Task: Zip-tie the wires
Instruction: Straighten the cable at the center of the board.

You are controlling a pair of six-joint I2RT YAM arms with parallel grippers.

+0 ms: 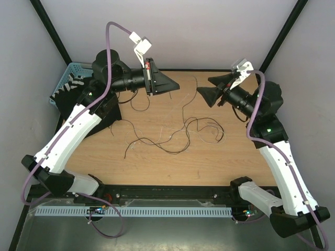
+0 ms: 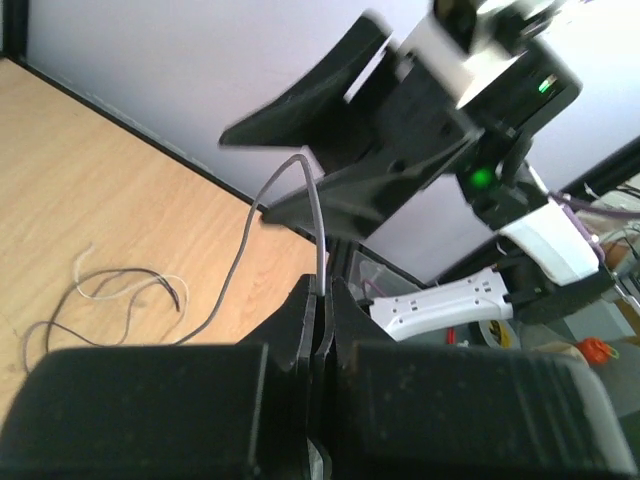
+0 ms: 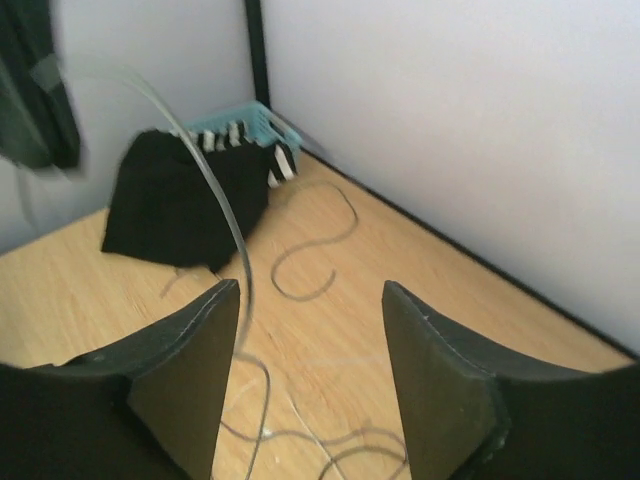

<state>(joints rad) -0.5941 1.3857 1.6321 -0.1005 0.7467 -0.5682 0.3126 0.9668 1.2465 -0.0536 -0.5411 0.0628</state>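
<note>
Your left gripper (image 2: 320,300) is pinched tight on one strand of the thin dark curling wires (image 1: 172,133), lifting it off the light wooden tabletop (image 1: 235,162). The other strands sprawl loose across the middle of the table. Your right gripper (image 3: 310,300) faces the left with its jaws parted, holding nothing. A blurred strand passes just beside one finger.

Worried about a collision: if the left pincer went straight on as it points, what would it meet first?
Most likely the right pincer, which is open and faces it across a gap. The left pincer is shut on a thin wire. Depth is hard to judge.
</note>
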